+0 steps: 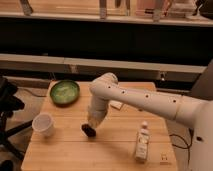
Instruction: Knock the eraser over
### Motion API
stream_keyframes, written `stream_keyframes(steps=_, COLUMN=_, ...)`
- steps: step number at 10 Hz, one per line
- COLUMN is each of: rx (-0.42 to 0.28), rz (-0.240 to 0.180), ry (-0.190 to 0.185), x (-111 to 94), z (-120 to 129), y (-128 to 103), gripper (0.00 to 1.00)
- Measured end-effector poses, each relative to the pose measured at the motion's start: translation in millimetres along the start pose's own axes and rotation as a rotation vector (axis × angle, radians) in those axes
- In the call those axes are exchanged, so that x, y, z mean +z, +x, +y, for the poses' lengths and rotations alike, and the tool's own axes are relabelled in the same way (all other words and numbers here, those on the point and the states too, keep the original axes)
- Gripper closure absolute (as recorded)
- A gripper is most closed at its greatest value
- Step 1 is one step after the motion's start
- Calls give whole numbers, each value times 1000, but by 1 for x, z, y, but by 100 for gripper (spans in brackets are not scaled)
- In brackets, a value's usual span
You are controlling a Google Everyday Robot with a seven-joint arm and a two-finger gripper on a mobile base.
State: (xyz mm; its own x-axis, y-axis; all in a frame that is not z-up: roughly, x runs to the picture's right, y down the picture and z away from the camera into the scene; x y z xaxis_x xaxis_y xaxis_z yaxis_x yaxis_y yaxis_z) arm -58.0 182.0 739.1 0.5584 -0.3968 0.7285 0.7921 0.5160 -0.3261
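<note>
My gripper (89, 130) points down at the wooden table (65, 150), left of centre, at the end of the white arm (135, 100) that reaches in from the right. A small black shape sits right at the gripper's tip on the table top. I cannot tell whether that shape is the eraser or part of the gripper, and no separate black block shows anywhere else on the table.
A white cup (43, 124) stands to the gripper's left. A green bowl (64, 92) is at the back left. A small flat white piece (116, 105) lies behind the arm. A pale bottle (143, 141) stands at the front right.
</note>
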Motion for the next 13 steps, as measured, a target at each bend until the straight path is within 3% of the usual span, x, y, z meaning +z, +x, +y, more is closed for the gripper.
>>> stream_keyframes(steps=13, rx=9, rz=-17, ry=-12, x=-5, z=-15, y=-1, gripper=100)
